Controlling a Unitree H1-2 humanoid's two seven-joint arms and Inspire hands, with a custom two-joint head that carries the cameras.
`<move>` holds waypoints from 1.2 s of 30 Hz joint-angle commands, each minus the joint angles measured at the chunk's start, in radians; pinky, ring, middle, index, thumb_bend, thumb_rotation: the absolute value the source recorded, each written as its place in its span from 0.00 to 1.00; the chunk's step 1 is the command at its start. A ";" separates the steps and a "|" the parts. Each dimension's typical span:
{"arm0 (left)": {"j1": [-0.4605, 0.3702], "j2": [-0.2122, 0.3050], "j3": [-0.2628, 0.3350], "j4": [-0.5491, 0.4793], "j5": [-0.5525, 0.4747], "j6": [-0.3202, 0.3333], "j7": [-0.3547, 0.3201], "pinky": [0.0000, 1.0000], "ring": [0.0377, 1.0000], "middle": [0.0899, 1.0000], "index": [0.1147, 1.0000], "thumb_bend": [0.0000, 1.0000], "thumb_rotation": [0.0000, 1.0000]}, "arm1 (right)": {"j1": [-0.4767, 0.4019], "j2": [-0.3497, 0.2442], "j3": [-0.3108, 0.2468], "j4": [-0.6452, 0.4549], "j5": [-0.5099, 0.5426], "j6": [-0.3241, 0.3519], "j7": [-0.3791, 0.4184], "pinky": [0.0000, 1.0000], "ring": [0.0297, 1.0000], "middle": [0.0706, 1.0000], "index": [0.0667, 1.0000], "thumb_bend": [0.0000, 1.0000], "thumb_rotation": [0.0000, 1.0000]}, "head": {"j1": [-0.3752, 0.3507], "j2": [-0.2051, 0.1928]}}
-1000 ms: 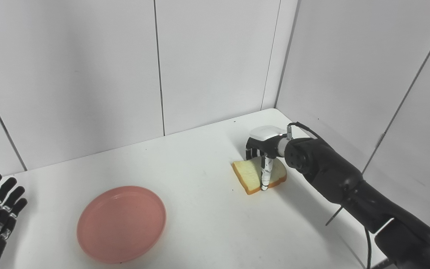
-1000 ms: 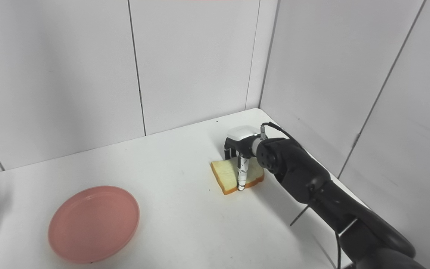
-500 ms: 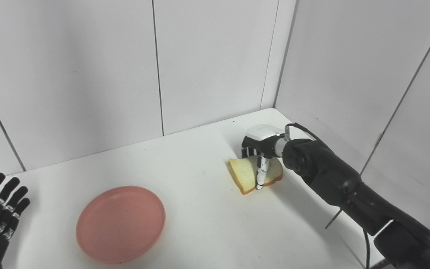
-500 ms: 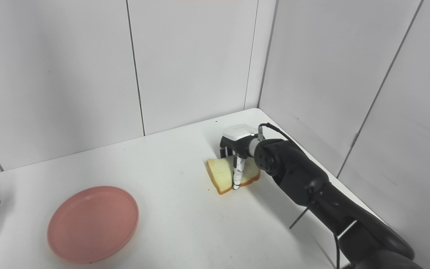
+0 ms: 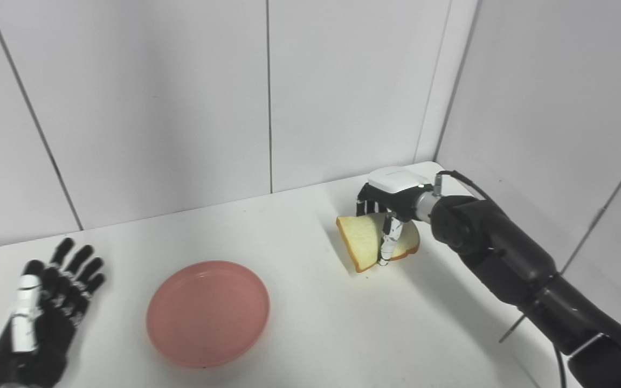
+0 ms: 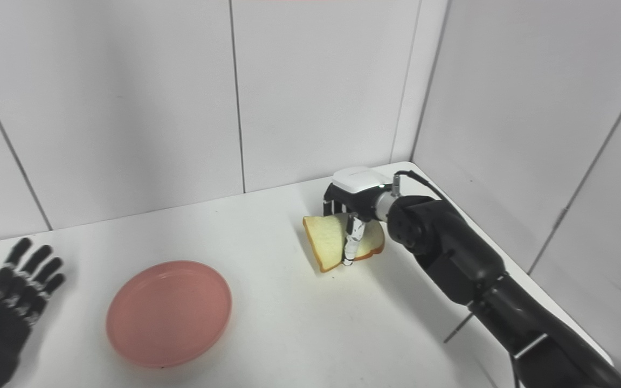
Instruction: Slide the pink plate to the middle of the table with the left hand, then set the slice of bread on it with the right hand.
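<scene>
Your right hand (image 5: pixel 388 215) grasps the slice of bread (image 5: pixel 367 242), which is tilted. It may slip out before reaching the pink plate (image 5: pixel 208 312). Your left hand (image 5: pixel 46 312) lies open.

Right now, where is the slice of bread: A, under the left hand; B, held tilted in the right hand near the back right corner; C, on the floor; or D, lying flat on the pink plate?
B: the tan-crusted slice of white bread sits tilted in the black right hand, apart from the round pink plate.

Black jointed arms — right hand (image 5: pixel 391 207) white-capped, black cable (image 5: pixel 464 180); left hand (image 5: pixel 46 307) black, white thumb.
</scene>
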 commanded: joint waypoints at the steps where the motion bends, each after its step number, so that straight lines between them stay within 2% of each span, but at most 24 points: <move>1: -0.020 -0.008 -0.016 -0.018 0.025 -0.052 0.009 0.97 0.95 0.96 0.97 0.55 1.00 | -0.075 -0.002 -0.028 -0.039 0.006 0.024 -0.002 0.44 0.40 0.47 0.46 0.52 0.00 | 0.030 -0.012; 4: -0.015 -0.023 -0.038 -0.029 0.068 -0.054 0.027 0.96 0.95 0.97 0.98 0.53 1.00 | -0.115 0.016 -0.019 -0.049 0.000 0.039 0.026 0.45 0.39 0.47 0.47 0.52 0.00 | 0.072 -0.024; 7: -0.010 -0.052 -0.047 -0.053 0.075 -0.022 0.055 0.97 0.96 0.97 0.98 0.51 1.00 | -0.153 0.043 -0.013 -0.055 0.005 0.037 0.038 0.42 0.39 0.46 0.48 0.52 0.00 | 0.131 -0.036; 8: -0.009 -0.059 -0.048 -0.058 0.078 -0.016 0.063 0.97 0.96 0.97 0.97 0.50 1.00 | -0.159 0.049 -0.012 -0.055 0.006 0.036 0.039 0.41 0.39 0.46 0.48 0.52 0.00 | 0.131 -0.036; 12: -0.011 -0.083 -0.068 -0.056 0.101 -0.017 0.080 1.00 0.98 0.98 0.99 0.48 1.00 | -0.200 0.107 0.000 -0.059 0.024 0.030 0.051 0.43 0.40 0.46 0.47 0.52 0.00 | 0.188 -0.044; 16: -0.015 -0.112 -0.074 -0.033 0.111 -0.036 0.097 1.00 0.98 0.99 0.99 0.48 1.00 | -0.239 0.155 0.022 -0.039 0.046 -0.007 0.051 0.42 0.39 0.46 0.47 0.52 0.00 | 0.246 -0.056; 22: -0.022 -0.132 -0.077 -0.019 0.108 -0.049 0.095 1.00 0.99 1.00 1.00 0.46 1.00 | -0.279 0.223 0.051 -0.006 0.081 -0.036 0.044 0.41 0.39 0.46 0.48 0.52 0.00 | 0.271 -0.054; 26: -0.028 -0.139 -0.074 -0.012 0.107 -0.055 0.097 1.00 0.99 1.00 1.00 0.46 1.00 | -0.305 0.275 0.079 0.000 0.088 -0.034 0.047 0.29 0.33 0.43 0.53 0.51 0.00 | 0.272 -0.050; 28: -0.031 -0.141 -0.072 -0.010 0.106 -0.055 0.099 1.00 0.99 1.00 1.00 0.46 1.00 | -0.311 0.292 0.099 -0.001 0.085 -0.047 0.049 0.38 0.38 0.44 0.49 0.52 0.00 | 0.271 -0.054; 33: -0.037 -0.143 -0.069 -0.002 0.105 -0.058 0.100 1.00 0.99 0.99 1.00 0.46 1.00 | -0.305 0.334 0.142 0.007 0.104 -0.080 0.053 0.41 0.39 0.46 0.49 0.51 0.00 | 0.275 -0.059; 36: -0.037 -0.143 -0.069 -0.006 0.112 -0.057 0.105 1.00 0.99 0.99 1.00 0.46 1.00 | -0.303 0.353 0.170 0.010 0.075 -0.080 0.048 0.41 0.38 0.45 0.49 0.51 0.00 | 0.276 -0.057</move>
